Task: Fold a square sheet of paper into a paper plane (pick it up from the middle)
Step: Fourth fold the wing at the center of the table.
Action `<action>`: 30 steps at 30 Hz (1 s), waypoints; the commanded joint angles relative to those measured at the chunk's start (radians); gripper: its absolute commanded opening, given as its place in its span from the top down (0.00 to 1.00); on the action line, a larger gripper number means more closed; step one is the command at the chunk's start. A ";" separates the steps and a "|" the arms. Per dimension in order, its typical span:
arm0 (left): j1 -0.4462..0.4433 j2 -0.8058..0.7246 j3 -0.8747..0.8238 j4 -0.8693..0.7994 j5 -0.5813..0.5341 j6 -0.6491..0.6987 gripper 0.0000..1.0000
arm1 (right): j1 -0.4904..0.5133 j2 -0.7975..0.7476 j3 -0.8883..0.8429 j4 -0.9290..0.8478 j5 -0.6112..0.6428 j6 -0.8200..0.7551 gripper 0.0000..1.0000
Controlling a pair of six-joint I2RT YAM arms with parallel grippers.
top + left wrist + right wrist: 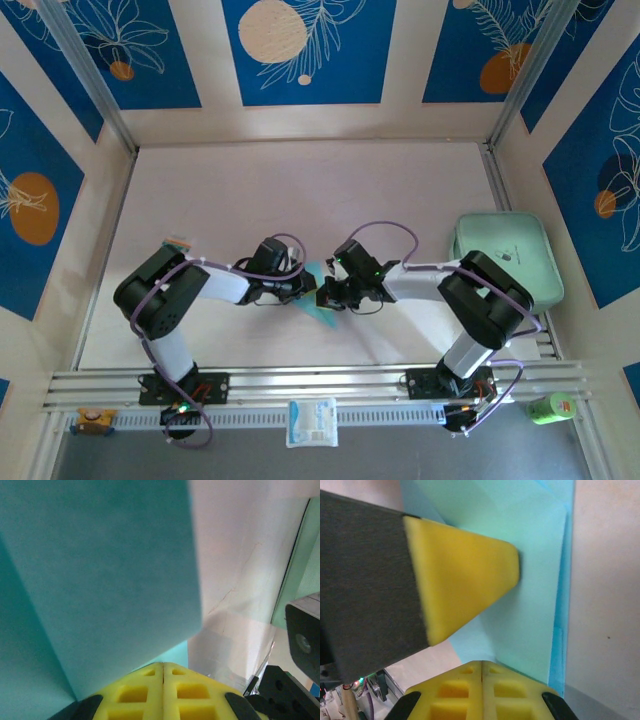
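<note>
My two clenched grippers sit on a partly folded sheet of paper (323, 313) in the middle of the table (300, 190).

Top view: my left gripper (303, 289) and right gripper (331, 294) meet tip to tip over it. Left wrist: pads (150, 678) shut together with paper between, blue face beyond. Right wrist: creases and layers that the top view can't resolve. I judge it light, limp and slippery, so pinch the doubled middle.

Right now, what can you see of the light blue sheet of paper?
The thin, plain light blue sheet of paper is partly folded: overlapping flaps, straight creases, not yet a dart. It sits near the front middle of the white table. The left gripper and right gripper are each shut on an edge of it.
</note>
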 commanded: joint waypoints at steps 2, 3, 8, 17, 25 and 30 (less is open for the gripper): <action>0.001 0.009 -0.015 -0.080 -0.046 0.009 0.99 | -0.011 0.028 -0.009 -0.008 -0.001 0.015 0.95; 0.001 0.008 -0.015 -0.082 -0.047 0.009 0.99 | -0.010 0.028 -0.032 0.008 -0.007 0.021 0.95; 0.001 0.003 -0.019 -0.083 -0.052 0.008 0.99 | -0.004 0.006 -0.147 0.075 -0.019 0.060 0.95; 0.001 -0.051 0.010 -0.098 -0.013 0.035 0.91 | -0.008 0.016 -0.174 0.117 -0.040 0.066 0.98; -0.031 -0.094 0.005 -0.114 0.020 0.057 0.93 | -0.017 0.033 -0.166 0.119 -0.050 0.067 0.99; -0.059 -0.048 0.006 -0.085 0.026 0.039 0.93 | -0.018 0.040 -0.167 0.124 -0.051 0.074 0.98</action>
